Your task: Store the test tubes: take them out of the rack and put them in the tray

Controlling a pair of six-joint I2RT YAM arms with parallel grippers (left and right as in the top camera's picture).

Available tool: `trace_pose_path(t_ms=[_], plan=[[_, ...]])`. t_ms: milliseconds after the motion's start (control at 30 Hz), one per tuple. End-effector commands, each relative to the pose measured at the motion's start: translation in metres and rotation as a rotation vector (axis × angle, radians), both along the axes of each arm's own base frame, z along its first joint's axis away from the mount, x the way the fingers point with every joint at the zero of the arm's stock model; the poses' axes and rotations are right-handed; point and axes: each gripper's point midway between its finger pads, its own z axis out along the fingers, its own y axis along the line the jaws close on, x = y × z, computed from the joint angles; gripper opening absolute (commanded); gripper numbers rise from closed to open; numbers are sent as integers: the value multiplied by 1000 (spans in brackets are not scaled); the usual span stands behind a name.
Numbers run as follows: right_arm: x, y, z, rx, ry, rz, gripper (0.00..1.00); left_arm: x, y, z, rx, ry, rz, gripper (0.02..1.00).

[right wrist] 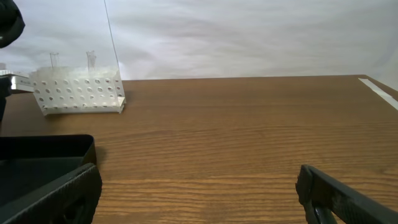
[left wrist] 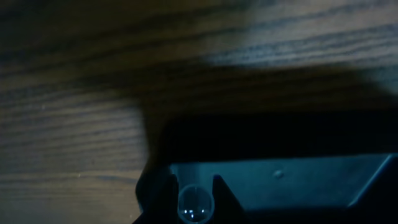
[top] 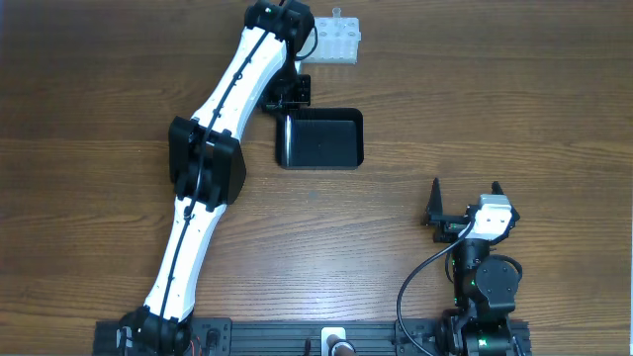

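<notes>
The white test tube rack point(top: 331, 42) stands at the far edge of the table, with two clear tubes point(top: 338, 12) sticking up from it. In the right wrist view the rack point(right wrist: 78, 93) shows two tubes point(right wrist: 91, 59) standing in it. The black tray point(top: 321, 138) lies just in front of the rack. My left gripper point(top: 294, 96) hangs at the tray's far left corner. The left wrist view looks along a test tube point(left wrist: 194, 204) held between the fingers point(left wrist: 227, 199), above the tray's floor point(left wrist: 280, 180). My right gripper point(top: 465, 198) rests open near its base, nothing between its fingers.
Bare wooden table point(top: 495, 89) stretches right of the tray and rack. The left arm's white links point(top: 213, 129) cross the table's left half. The tray's far right corner lies at the left of the right wrist view.
</notes>
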Motion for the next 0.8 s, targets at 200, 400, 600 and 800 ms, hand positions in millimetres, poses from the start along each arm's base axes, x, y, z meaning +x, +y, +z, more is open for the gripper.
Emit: trace_pose_path(t_ms=[200,400,600,800], plan=[[0,1,-2,-8,2,4,991,5,3,-17,13,2,-11,88],[0,1,-2,-8,2,4,991,5,3,-20,14,5,-11,117],[0,1,-2,-8,2,4,993,8,2,-21,10,-4,-11,215],[0,1,-2,-8,2,4,991,8,2,-21,10,-4,-11,279]])
